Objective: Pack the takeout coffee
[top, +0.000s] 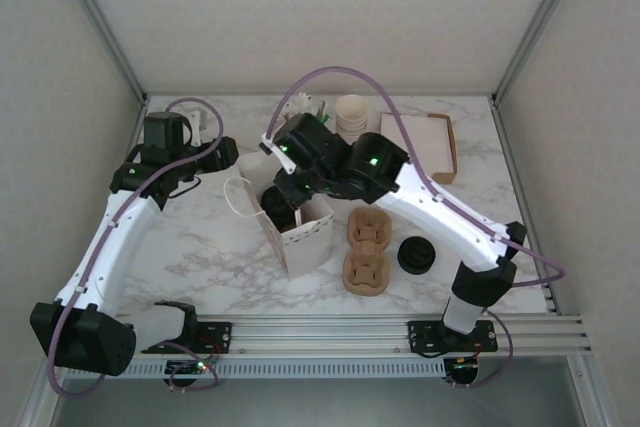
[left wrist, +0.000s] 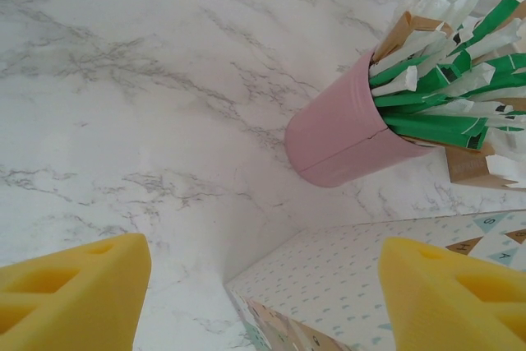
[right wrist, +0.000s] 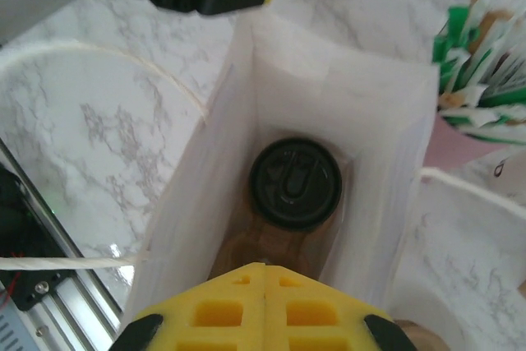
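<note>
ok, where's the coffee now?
In the right wrist view, the coffee sits at the bottom of the white bag, below the shut right gripper.

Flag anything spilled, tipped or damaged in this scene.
Nothing stands out. The takeout coffee cup with round black plastic lid sits upright inside the standing white paper bag, lid on, with no spill visible on the marble table.

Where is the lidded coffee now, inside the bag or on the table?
Inside the paper bag, upright: the right wrist view looks down into it, and the black lid of the coffee faces up at the bottom.
</note>
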